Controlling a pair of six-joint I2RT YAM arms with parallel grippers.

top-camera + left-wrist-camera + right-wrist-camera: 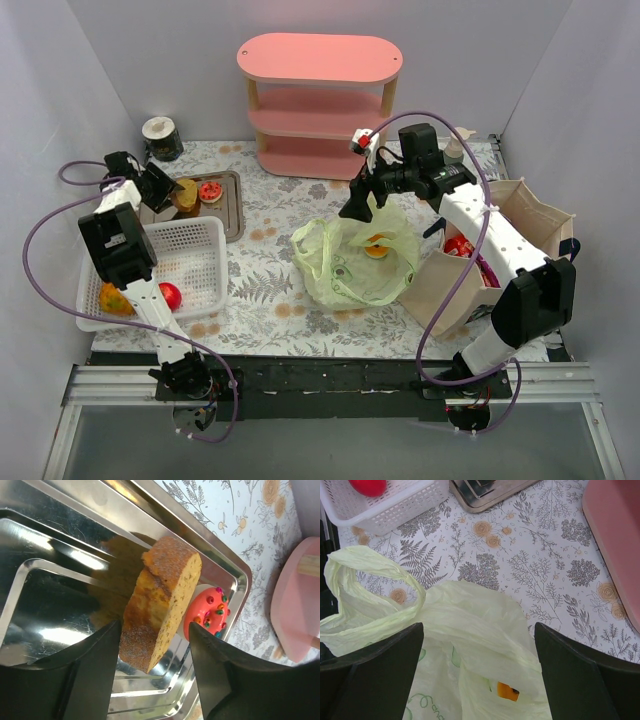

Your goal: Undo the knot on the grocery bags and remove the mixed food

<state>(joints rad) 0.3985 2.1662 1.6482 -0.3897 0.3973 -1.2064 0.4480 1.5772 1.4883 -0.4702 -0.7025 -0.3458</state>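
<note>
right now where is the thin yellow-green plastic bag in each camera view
top external: the plastic bag lies at the table's centre, right of the white basket.
left wrist: not in it.
right wrist: it fills the lower half, between the fingers.
shared landmark: the metal tray, far left on the table, fills the left wrist view and shows at the right wrist view's top edge.

Setting: robot lab test cell. Evidence: plain white panel walls (pixel 90 80) boxing a desk (pixel 270 290) with floral cloth; cabled left arm (pixel 130 260) and right arm (pixel 490 240) bolted to a metal rail (pixel 560 385); pink shelf (pixel 318 100) at back.
</note>
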